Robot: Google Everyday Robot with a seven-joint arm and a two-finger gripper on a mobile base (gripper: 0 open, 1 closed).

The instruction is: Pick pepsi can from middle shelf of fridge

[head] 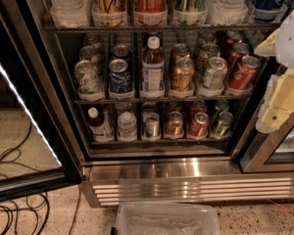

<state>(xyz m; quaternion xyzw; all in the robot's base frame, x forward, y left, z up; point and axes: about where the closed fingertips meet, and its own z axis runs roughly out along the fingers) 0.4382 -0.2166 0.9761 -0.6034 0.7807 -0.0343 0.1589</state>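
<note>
The fridge (186, 180) stands open in front of me, with three wire racks inside. The pepsi can (120, 77), blue with a silver top, stands in a white cup-holder at the front of the middle shelf (161, 100), second column from the left. A pale green-silver can (88, 77) stands to its left and a bottle (152, 67) to its right. My gripper (279, 89), white and cream, is at the right edge of the camera view, outside the fridge, level with the middle shelf and far right of the pepsi can.
A gold-brown can (182, 75), a silver-green can (213, 75) and red cans (242, 72) fill the shelf's right side. The open door (24, 111) with a lit strip is at left. Cables (14, 180) lie on the floor. A clear plastic bin (166, 219) sits below the grille.
</note>
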